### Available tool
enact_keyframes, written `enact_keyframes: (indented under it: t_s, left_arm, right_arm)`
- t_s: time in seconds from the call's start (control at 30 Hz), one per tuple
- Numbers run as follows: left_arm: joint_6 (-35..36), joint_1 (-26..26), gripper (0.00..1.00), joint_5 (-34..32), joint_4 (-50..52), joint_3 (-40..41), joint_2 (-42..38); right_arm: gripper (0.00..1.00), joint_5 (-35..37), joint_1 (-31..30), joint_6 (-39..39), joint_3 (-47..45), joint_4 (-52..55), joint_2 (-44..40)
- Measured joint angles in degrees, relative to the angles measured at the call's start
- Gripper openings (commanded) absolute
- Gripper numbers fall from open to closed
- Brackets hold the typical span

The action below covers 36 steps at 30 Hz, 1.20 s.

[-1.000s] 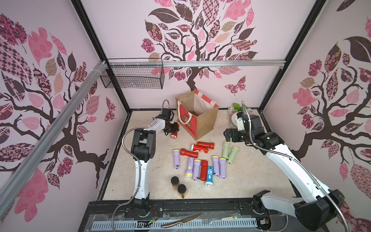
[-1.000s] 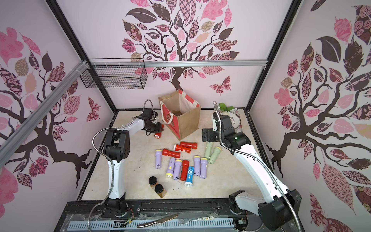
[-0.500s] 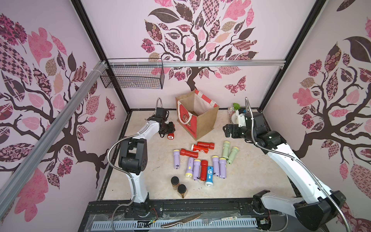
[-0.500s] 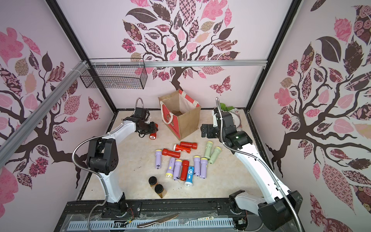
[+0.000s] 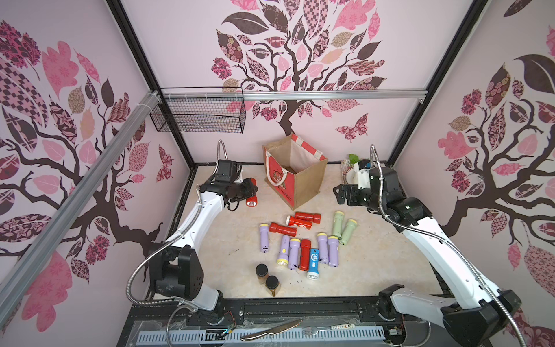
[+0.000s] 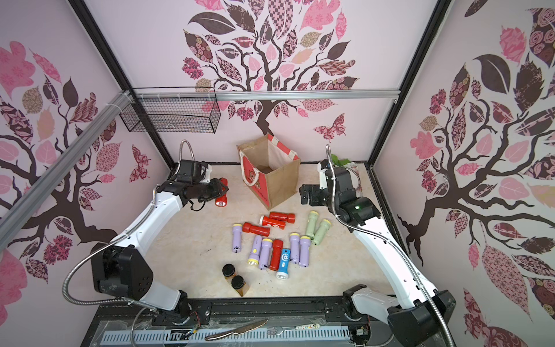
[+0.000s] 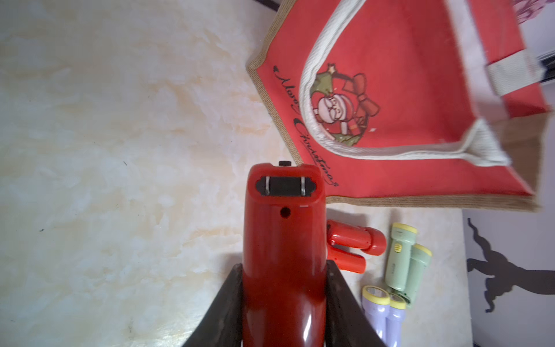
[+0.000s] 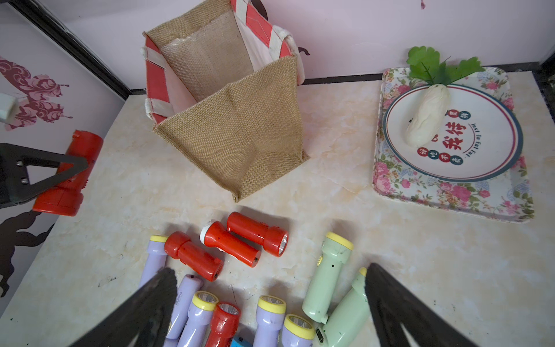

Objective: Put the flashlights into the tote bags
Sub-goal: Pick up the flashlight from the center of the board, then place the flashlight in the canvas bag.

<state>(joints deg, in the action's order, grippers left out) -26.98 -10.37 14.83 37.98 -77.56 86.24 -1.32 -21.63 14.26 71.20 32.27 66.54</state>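
Pink tree-print walls (image 5: 375,126) on three sides. Pale marble tabletop (image 5: 228,258), bare along the left edge and across the right front. Black wire basket (image 5: 198,115) high on the back wall, well above the table. Tan tote bag (image 5: 309,183) upright near the back edge, mouth open, one corner toward the front, bare strips of table on either side. Flowered tray (image 8: 450,192) in the back right corner. Left gripper (image 5: 251,190) just beside the bag, clenched on a red flashlight (image 5: 251,202), head toward the front. Right gripper (image 5: 340,194) on the bag's other side, fingers spread wide, nothing between. Loose flashlights (image 5: 292,254) bunched mid-table in front of the bag. Two brown jars (image 5: 267,278), touching, near the front edge.
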Motion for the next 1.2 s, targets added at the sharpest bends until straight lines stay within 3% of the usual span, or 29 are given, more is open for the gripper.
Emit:
enact_keyframes:
  t_s: [0.17,0.37,0.6,0.9,1.07,1.2]
  left_arm:
    - [-3.4,-0.6,0.00,0.9,1.5,-3.9,-1.3]
    - [-7.6,-3.6,0.00,0.2,0.9,-15.9,4.4]
    - [-11.5,-10.1,0.00,-1.7,-1.5,-32.5,17.7]
    - [-12.5,-14.5,0.00,-6.2,-2.8,-56.2,37.0]
    - [-12.2,-15.6,0.00,-9.6,-3.6,-64.2,46.2]
    - [-10.6,-15.7,0.00,-12.4,-4.9,-65.7,50.5]
  right_arm:
    - [1.00,-1.5,0.0,0.1,0.0,-0.8,-0.1]
    - [1.00,-1.9,0.0,-0.2,0.0,-0.8,-0.1]
    - [1.00,-1.9,0.0,-0.4,0.0,-0.6,-0.2]
    - [1.00,-1.7,0.0,-0.6,0.0,-0.4,-0.7]
    - [1.00,-1.7,0.0,-0.7,0.0,-0.4,-0.7]
    - [1.00,-1.7,0.0,-0.9,0.0,-0.3,-0.7]
